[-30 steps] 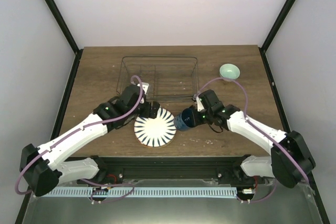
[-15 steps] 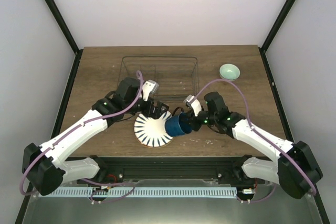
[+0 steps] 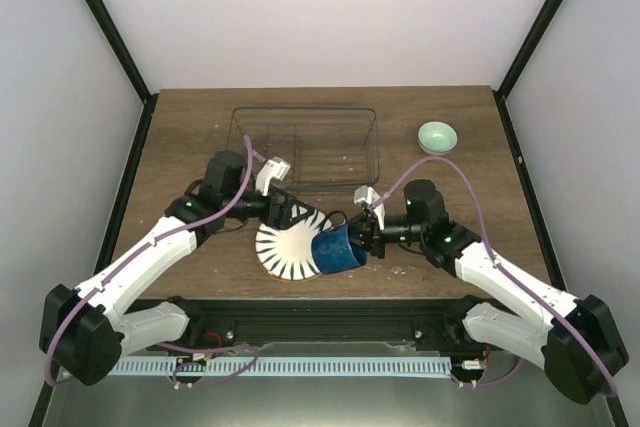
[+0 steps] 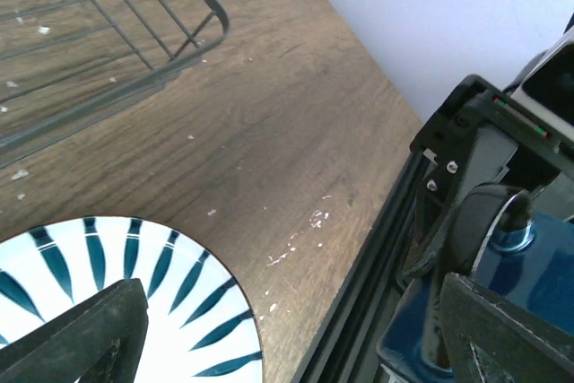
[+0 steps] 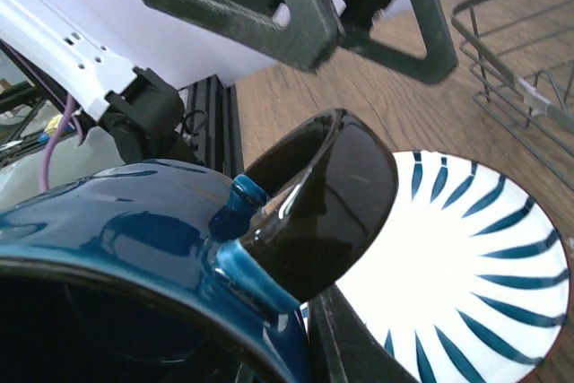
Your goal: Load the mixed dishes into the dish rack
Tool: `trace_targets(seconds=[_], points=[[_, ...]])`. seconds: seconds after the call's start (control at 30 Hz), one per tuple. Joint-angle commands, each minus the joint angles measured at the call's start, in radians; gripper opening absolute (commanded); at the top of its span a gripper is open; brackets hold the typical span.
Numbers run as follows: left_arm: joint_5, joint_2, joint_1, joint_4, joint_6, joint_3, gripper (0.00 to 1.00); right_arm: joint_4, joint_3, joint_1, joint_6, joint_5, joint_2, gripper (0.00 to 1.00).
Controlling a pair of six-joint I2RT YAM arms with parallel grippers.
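Note:
The white plate with dark blue stripes (image 3: 285,250) lies flat near the table's front edge. It also shows in the left wrist view (image 4: 108,302) and the right wrist view (image 5: 466,248). My left gripper (image 3: 284,210) is open above the plate's far edge, jaws wide apart. My right gripper (image 3: 366,237) is shut on the dark blue mug (image 3: 335,249), which is tipped on its side over the plate's right edge, handle (image 5: 332,195) towards the plate. The wire dish rack (image 3: 303,147) stands empty behind. The mint-green bowl (image 3: 437,135) sits to the rack's right. The yellow-orange and cream plates are out of view.
The table's front edge and a black rail (image 3: 320,307) run just below the plate. Black frame posts (image 3: 120,42) stand at the back corners. The rack's near corner (image 4: 202,15) lies close to my left gripper.
My right gripper has carried the mug left and nearer, from beside the plate to over its right edge, tipping it. My left wrist has turned.

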Motion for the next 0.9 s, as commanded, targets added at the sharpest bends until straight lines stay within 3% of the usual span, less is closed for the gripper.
trace_targets(seconds=[0.0, 0.27, 0.87], points=[[0.118, -0.007, 0.003, 0.127, -0.076, -0.045, 0.89, 0.127, -0.007, 0.000, 0.030, -0.069, -0.053, 0.01], [0.137, -0.070, 0.003, 0.156, -0.129, -0.087, 0.88, 0.177, -0.046, -0.001, 0.027, 0.092, -0.087, 0.01], [0.276, -0.037, 0.003, 0.387, -0.246, -0.159, 0.78, 0.370, -0.086, -0.004, 0.103, -0.076, -0.022, 0.01]])
